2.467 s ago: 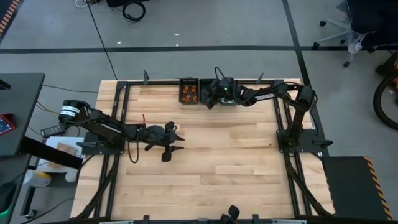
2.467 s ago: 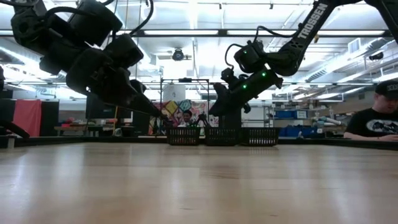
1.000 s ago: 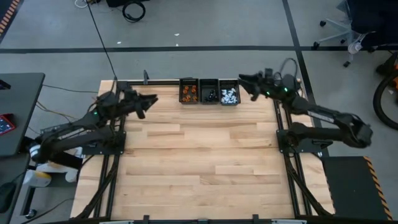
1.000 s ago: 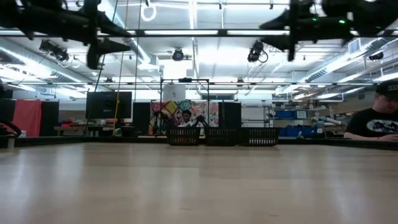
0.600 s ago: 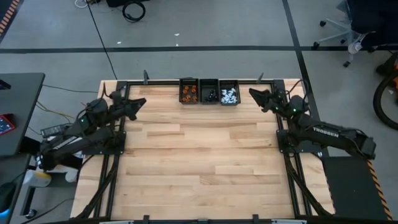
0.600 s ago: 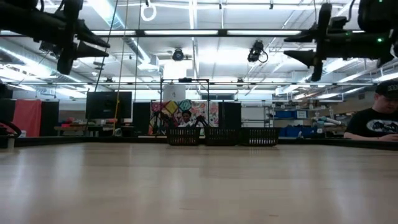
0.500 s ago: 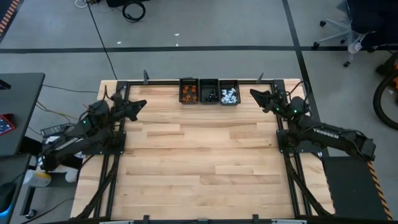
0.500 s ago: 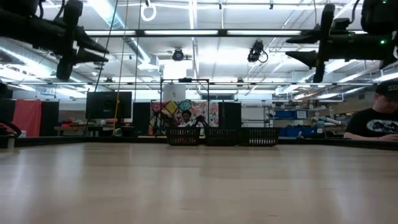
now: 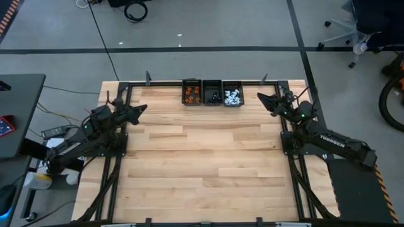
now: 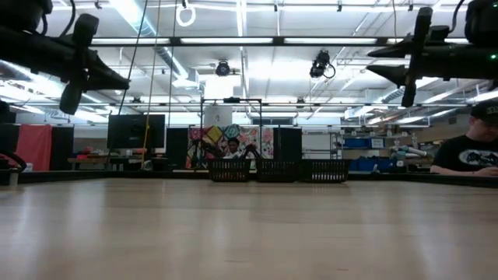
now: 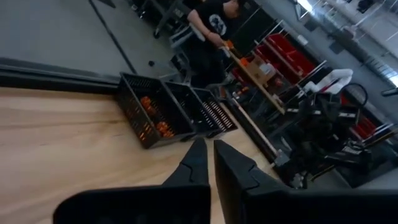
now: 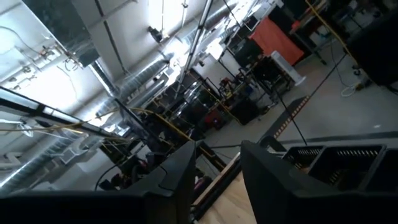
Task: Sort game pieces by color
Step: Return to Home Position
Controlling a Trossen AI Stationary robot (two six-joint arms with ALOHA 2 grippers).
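Game pieces (image 9: 213, 96) sit in the three black bins (image 9: 222, 93), which stand side by side at the middle of the table's (image 9: 202, 164) far edge.

The high view gives me the sorting:
- orange pieces (image 9: 192, 94) are in the bin toward the left arm,
- black pieces (image 9: 213, 97) are in the centre bin,
- white pieces (image 9: 232, 97) are in the bin toward the right arm.

The low view shows only the bins' mesh walls, and I cannot read the contents from there. The left wrist view picks up orange through the wall of the nearest bin; what the other two hold is unreadable in it.

The left gripper (image 9: 142, 108) hangs above the table's left edge near the far left corner, pointing in toward the bins and well apart from them. Its wrist view shows the fingers (image 11: 196, 163) drawn almost together with a thin slit between, gripping nothing.

The right gripper (image 9: 261, 98) mirrors it over the right edge near the far right corner. Its wrist view shows the fingers (image 12: 180, 171) parted by a clear gap with nothing in it. That camera looks mostly at ceiling and racks, with the bins barely in frame.

Only the low view tells me height: both grippers are high off the table and roughly level.

The low view also catches a person (image 10: 475, 152) in black beyond the table's right side. The left wrist view shows a person in black past the bins; I cannot tell whether it is the same one.
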